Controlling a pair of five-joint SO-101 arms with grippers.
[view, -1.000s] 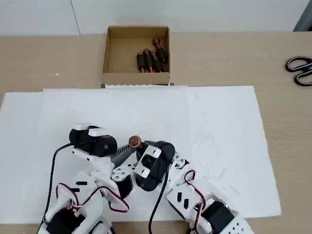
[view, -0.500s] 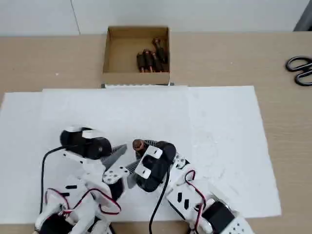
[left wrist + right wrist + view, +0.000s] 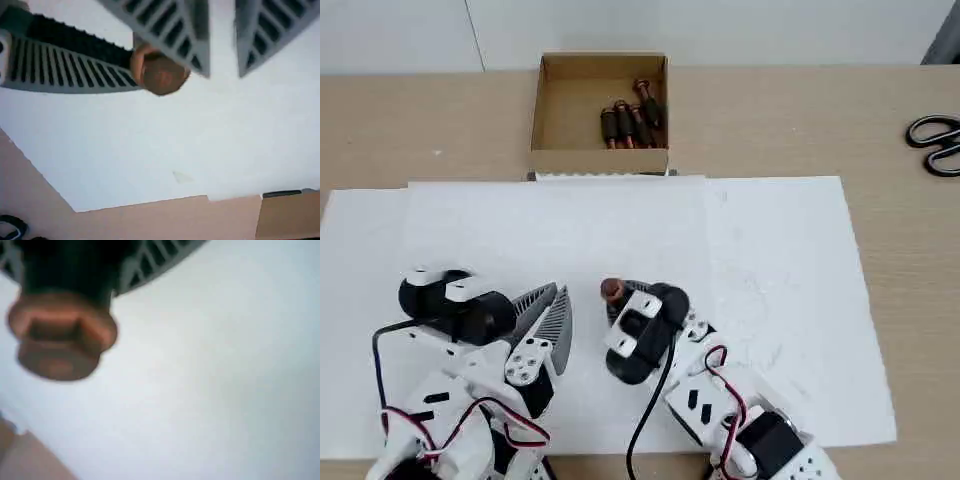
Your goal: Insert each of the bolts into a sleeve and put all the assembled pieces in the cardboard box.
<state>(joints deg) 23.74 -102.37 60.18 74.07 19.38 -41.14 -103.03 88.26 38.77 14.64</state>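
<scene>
Toward the near side from the cardboard box (image 3: 600, 160), and a little to its left, the left gripper (image 3: 560, 291) (image 3: 223, 70) hovers over the white paper sheet (image 3: 770, 260). Its jaws are released, with a narrow gap and nothing between them, and its tips point toward the box.

Just to the right of it, almost straight in front of the box and well apart from it, is the right gripper (image 3: 617, 298). Its jaws are clenched on a bolt (image 3: 611, 289) (image 3: 161, 75) (image 3: 62, 337). The brown hexagonal head sticks out of the fingertips on the side that faces the box. In the right wrist view a dark sleeve (image 3: 65, 265) sits around the shank just behind the head. I cannot tell how far the bolt goes into it. The two grippers are near each other but do not touch.

Inside the box, in its right half, several assembled pieces (image 3: 630, 122) lie close together, dark sleeves with brown bolt ends.

Far to the right of the box, at the edge of the wooden table (image 3: 440, 120), lies a pair of black scissors (image 3: 935, 140).
</scene>
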